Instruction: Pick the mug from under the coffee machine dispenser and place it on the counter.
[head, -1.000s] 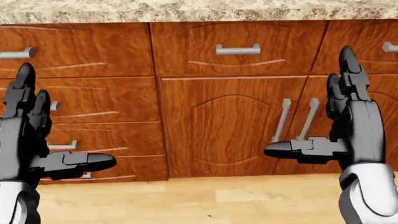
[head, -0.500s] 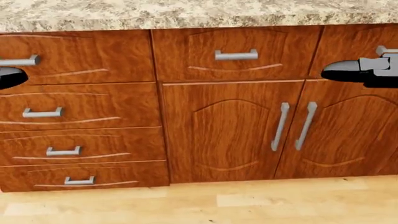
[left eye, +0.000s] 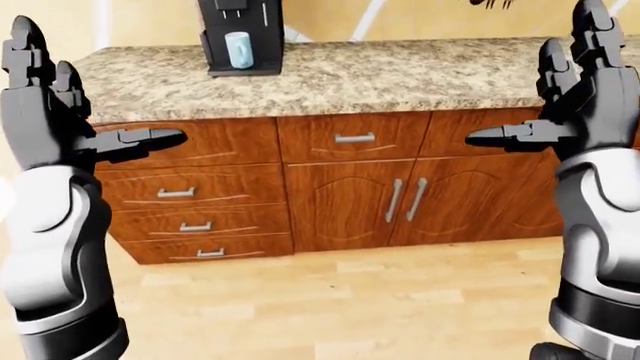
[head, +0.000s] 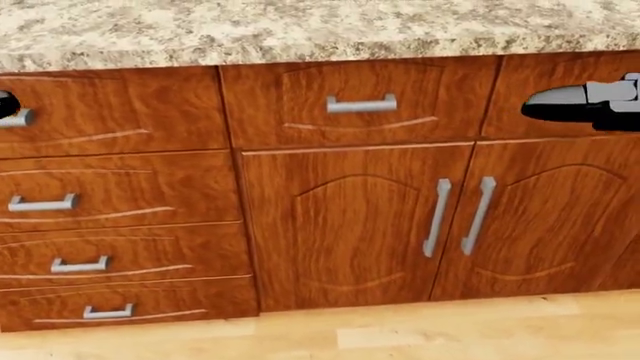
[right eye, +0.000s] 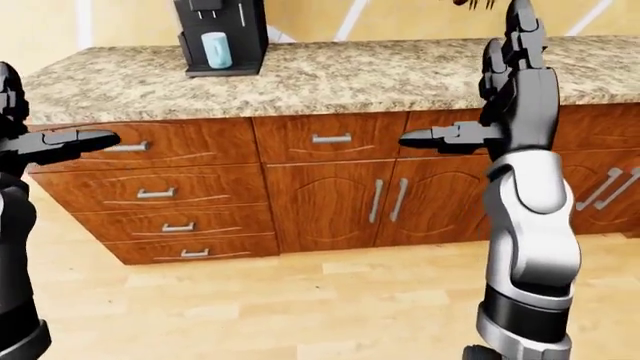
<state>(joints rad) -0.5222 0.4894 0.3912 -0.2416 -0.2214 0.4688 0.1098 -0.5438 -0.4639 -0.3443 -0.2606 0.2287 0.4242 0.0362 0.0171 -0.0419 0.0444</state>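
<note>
Both my hands are raised, palms facing each other, holding nothing. Left hand (left eye: 45, 112): 2 fingers upright, thumb out sideways, spread wide. Right hand (right eye: 515, 94): same pose, fingers apart. The mug (left eye: 238, 49), pale blue, stands upright under the coffee machine (left eye: 238, 34) dispenser, at upper left of the left-eye view, well apart from both hands. The granite counter (left eye: 400, 75) runs above wooden cabinets (head: 350, 217).

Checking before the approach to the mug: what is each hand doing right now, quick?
Left hand: open, fingers spread, holding nothing.
Right hand: open, fingers spread, holding nothing.
</note>
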